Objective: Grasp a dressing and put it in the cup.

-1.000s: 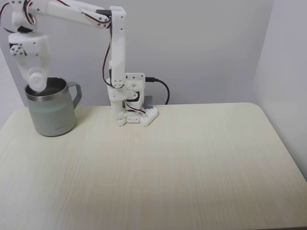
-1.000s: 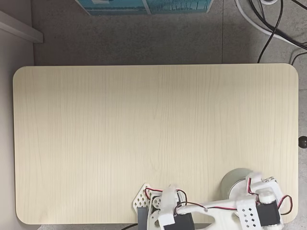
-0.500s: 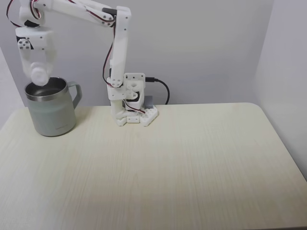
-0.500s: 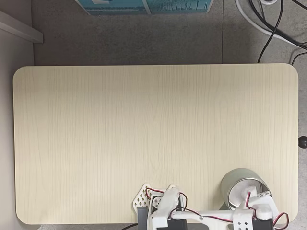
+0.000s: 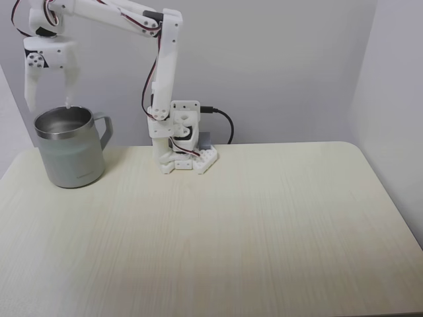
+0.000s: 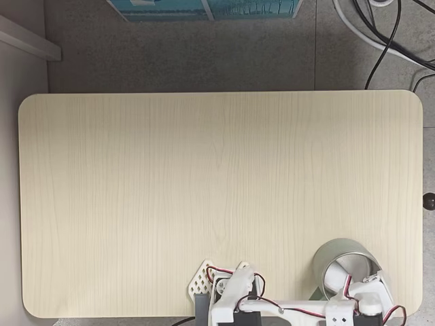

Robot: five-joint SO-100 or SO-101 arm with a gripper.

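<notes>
The cup (image 5: 69, 155), a pale grey-green metal mug with a steel rim and a handle on its right, stands at the table's back left in a fixed view. Just above its rim hangs my white gripper (image 5: 48, 101), open, its two fingers pointing down with nothing between them. In a fixed view from above, the cup (image 6: 325, 252) sits near the bottom right corner, and a white rounded shape, the dressing (image 6: 338, 277), lies inside it. The arm partly covers the cup's lower edge there.
The arm's base (image 5: 182, 148) is fixed at the back edge of the pale wooden table (image 5: 218, 231), with a black cable behind it. Grey walls close the back and right. From above, floor cables (image 6: 380, 34) lie beyond the far edge.
My gripper rose from the cup's mouth, holding the dressing, then opened. The white roll is gone from between the fingers and now lies inside the cup.
</notes>
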